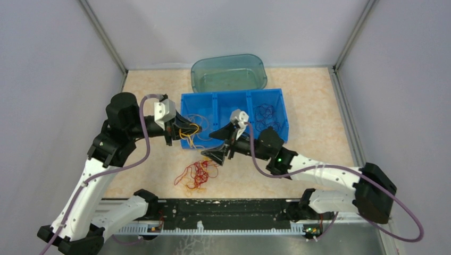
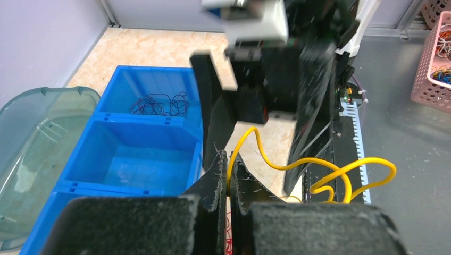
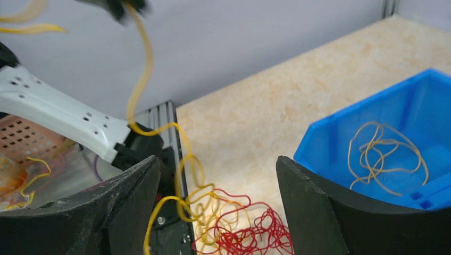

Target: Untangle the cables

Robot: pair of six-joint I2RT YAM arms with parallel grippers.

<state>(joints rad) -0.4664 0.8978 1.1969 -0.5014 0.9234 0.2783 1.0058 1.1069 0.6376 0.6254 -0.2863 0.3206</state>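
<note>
A clump of red and yellow cables (image 1: 197, 174) lies on the table in front of the blue bin (image 1: 234, 95). My left gripper (image 1: 182, 130) hangs above the bin's left end, shut on a yellow cable (image 2: 298, 164) pinched between its jaws (image 2: 230, 178). That yellow cable (image 3: 183, 170) hangs down to the red clump (image 3: 255, 231). My right gripper (image 1: 219, 144) is open above the clump (image 3: 218, 175), nothing between its fingers (image 3: 314, 207). Dark cables (image 1: 266, 114) lie in the bin's right compartment, thin yellow ones (image 3: 383, 154) in its left.
A teal see-through tub (image 1: 228, 71) stands behind the blue bin. The bin's middle compartment (image 2: 138, 154) holds nothing. A black rail (image 1: 223, 210) runs along the table's near edge. Grey walls close in both sides. A pink basket (image 2: 436, 64) stands off the table.
</note>
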